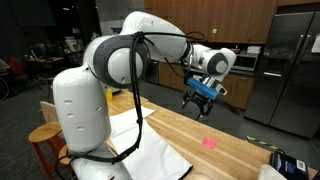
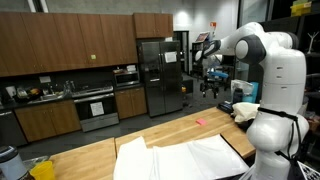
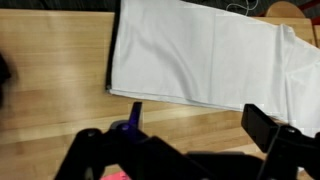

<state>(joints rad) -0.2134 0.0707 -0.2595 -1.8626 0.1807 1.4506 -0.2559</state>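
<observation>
In the wrist view, bare bench (image 3: 50, 70) fills the 9 o'clock side of the tool (image 3: 170, 128). A pink piece (image 3: 118, 175) peeks in at about 7 o'clock on the bottom edge, and a white cloth (image 3: 200, 55) spreads from 12 to 2 o'clock. In an exterior view the pink piece (image 1: 208, 142) lies on the bench at 6 o'clock of the tool (image 1: 198, 106), well apart below it. The tool hangs in the air released, jaws spread wide and touching nothing, though I cannot tell what the blue sliver (image 3: 133, 115) beside one finger is.
</observation>
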